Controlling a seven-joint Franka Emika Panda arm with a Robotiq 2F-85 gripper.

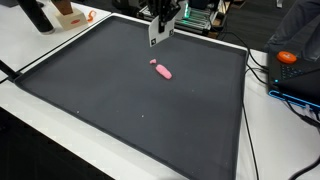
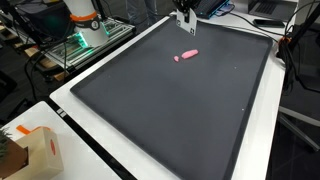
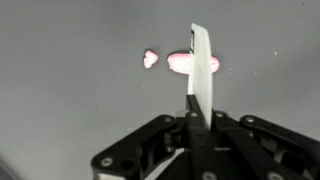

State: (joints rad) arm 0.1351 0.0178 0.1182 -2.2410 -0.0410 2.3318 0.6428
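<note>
Two pink bits are on the mat, and the gripper [image 3: 197, 118] is clamped tight on a white strip [image 3: 203, 65]. The jaws are closed all the way onto its lower end, with no gap either side of it in the wrist view. The strip is thin, flat and stiff-looking, with a smooth matte face and a slanted tip. It sticks straight out past the fingertips.

The bigger pink piece [image 3: 180, 63] is an elongated, rounded lump that looks soft or doughy. It lies behind the strip in the wrist view, and the strip covers part of it there. The small pink bit [image 3: 150, 58] is a little roundish crumb just beside the far end of that lump, on the side away from the strip, with a sliver of mat between them.

In both exterior views the gripper [image 1: 160, 25] [image 2: 185, 12] hangs above the far part of the mat with the strip [image 1: 154, 38] [image 2: 186, 27] pointing down. The pink piece [image 1: 161, 70] [image 2: 186, 56] sits a short way out from under it, not touching the strip. The tip is well clear of the mat.

The mat [image 1: 120, 115] [image 2: 180, 115] is a big dark grey rectangle with a dull, slightly speckled surface and a thin raised-looking border. It lies on a white table [image 1: 40, 50].
</note>
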